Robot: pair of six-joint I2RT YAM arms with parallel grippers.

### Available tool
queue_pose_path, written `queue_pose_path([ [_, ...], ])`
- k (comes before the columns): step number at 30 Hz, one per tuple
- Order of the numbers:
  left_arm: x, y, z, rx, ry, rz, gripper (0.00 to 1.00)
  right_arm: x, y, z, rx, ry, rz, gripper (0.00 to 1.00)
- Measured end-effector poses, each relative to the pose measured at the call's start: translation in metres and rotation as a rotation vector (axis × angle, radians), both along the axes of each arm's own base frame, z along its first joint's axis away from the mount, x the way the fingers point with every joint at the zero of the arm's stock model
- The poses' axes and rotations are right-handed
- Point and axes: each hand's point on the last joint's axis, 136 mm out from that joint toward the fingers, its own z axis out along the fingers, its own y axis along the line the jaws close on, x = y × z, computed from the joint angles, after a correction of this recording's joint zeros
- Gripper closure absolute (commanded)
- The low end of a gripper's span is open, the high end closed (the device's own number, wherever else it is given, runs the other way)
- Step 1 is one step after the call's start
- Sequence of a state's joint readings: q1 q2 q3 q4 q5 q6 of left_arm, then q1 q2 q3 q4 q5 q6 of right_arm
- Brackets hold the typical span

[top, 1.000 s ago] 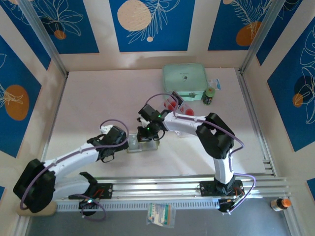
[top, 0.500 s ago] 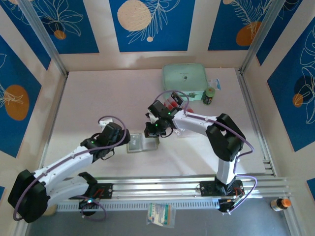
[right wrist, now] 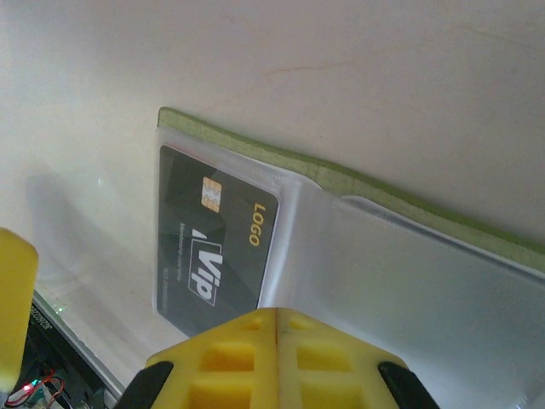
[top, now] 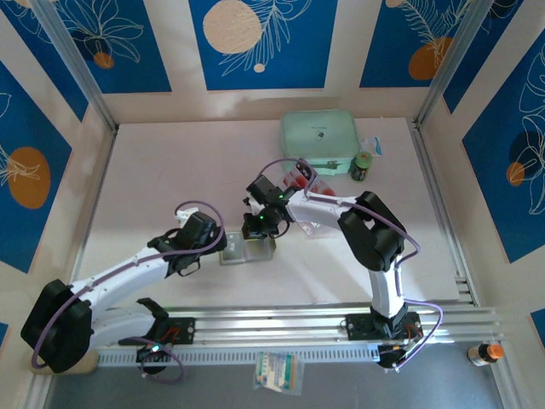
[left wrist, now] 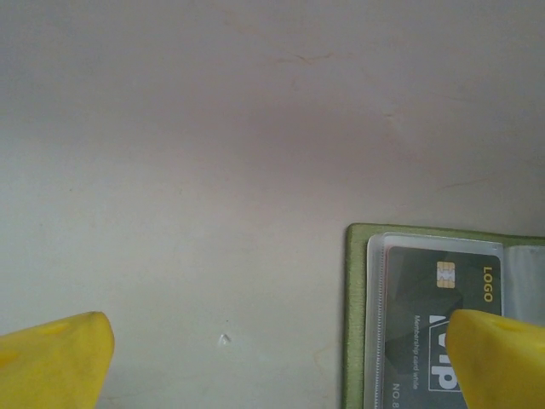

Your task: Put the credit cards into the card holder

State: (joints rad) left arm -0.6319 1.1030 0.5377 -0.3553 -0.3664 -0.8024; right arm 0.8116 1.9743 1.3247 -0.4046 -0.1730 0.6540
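From above, the card holder [top: 241, 253] lies open on the worktop [top: 170, 170] between the two arms, its far part covered by the right gripper [top: 258, 232], so little of its inside can be made out. The left gripper [top: 218, 244] sits just beside its left edge; how far apart its fingers stand is too small to tell here. The left arm reaches low and long from its base toward the middle, while the right arm bends back on itself and points left and down. Behind the right arm, some red-marked things [top: 296, 181] near a mint-green case [top: 319, 135] are partly hidden and too small to sort out. In the left wrist view, the left gripper [left wrist: 277, 362] stands wide apart and holds nothing, both yellow fingertips [left wrist: 51, 358] cut off by the lower edge. The card holder [left wrist: 352, 324] is cropped at the lower right, with a black credit card [left wrist: 438, 311] inside a clear sleeve and its lower part hidden behind the right-hand fingertip. In the right wrist view, the right gripper [right wrist: 277, 322] has its fingers pressed together with nothing between them, and it hangs over the clear sleeve [right wrist: 383, 273]. The black credit card [right wrist: 213, 247] lies tucked in the card holder [right wrist: 255, 158], its near corner covered by the gripper. A yellow piece [right wrist: 13, 298] at the left edge is cut off, and what it is cannot be told.
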Motion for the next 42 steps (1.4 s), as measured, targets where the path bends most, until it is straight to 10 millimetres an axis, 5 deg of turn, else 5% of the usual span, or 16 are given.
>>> queue_pose_path([
  [31, -0.002, -0.002, -0.010, 0.000, 0.027, -0.008, 0.00, 0.003, 0.022, -0.013, 0.018, 0.039, 0.031, 0.99],
  [35, -0.002, -0.002, -0.009, -0.002, 0.025, -0.008, 0.00, -0.004, 0.014, 0.003, 0.033, 0.026, 0.026, 0.97],
  [42, -0.002, -0.003, -0.009, -0.007, 0.028, -0.012, 0.00, 0.000, 0.007, 0.069, 0.123, -0.025, -0.047, 0.83],
])
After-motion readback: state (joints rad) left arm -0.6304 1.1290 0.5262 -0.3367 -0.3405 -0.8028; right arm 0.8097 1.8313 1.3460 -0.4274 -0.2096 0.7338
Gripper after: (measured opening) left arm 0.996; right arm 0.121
